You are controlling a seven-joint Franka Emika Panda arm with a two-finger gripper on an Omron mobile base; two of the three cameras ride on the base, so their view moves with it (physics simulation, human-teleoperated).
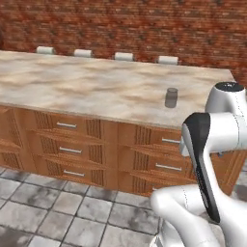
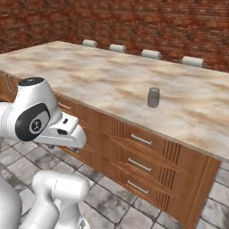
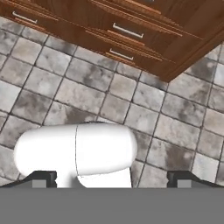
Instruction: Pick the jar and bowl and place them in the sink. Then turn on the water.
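Red-brown brick wall (image 1: 144, 29) runs behind the whole scene, and in front of it stretches a long bench (image 1: 96, 87) with a mottled beige-and-cream marble top. Below the top, the bench front is warm orange-brown wood fitted with rows of drawers (image 1: 67, 149) that carry slim silver handles. Grey mottled floor tiles (image 1: 58, 212) cover the ground before the bench, and the hand view looks down on these same tiles with the corner of the wooden drawers at its top. The robot's white arm (image 2: 40, 116) stands folded close to its base in front of the bench, its dark-jointed links rising to about the level of the bench top. Along the far edge of the bench, four pale backs of stools (image 2: 151, 54) peek above the marble in a row. The jaws (image 3: 112, 177) stand wide apart, their two dark tips at opposite sides of the bottom of the hand view, holding nothing and pointing at the floor. The jar (image 1: 171, 97), small, grey and translucent with a narrower top, stands upright and alone on the marble near the bench's right end, a little back from the front edge and well apart from the arm.
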